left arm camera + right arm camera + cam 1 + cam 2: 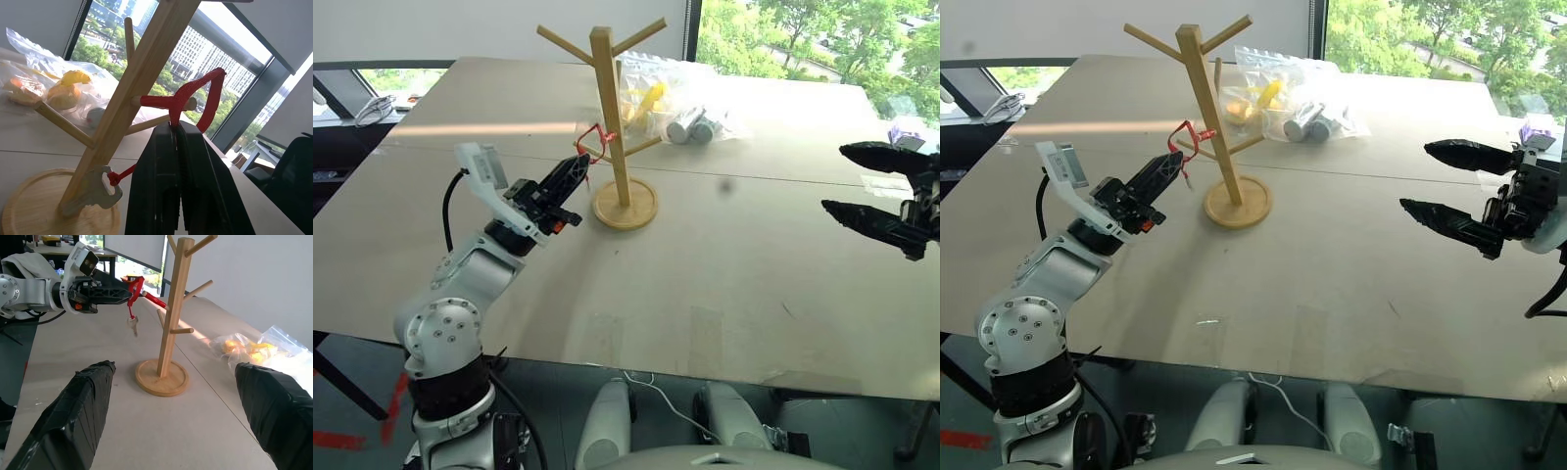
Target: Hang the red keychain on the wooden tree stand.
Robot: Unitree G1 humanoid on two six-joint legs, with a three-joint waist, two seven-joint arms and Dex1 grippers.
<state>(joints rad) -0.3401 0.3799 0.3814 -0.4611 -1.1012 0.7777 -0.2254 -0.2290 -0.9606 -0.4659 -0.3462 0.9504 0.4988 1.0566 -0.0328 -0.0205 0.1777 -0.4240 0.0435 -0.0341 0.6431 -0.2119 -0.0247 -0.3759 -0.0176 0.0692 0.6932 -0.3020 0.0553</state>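
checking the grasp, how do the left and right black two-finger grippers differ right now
The left gripper is shut on the red loop keychain, beside the light wooden tree stand; the right gripper is open and holds nothing. The left sits close to the stand's pegs; the right hangs well away. Both are raised above the table.

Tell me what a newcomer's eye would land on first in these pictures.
The red keychain stands out first, pinched in the shut left gripper and held up against a lower peg of the wooden tree stand near the middle of the table. Its silvery key hangs below. Off to the right, the right gripper hovers wide open.
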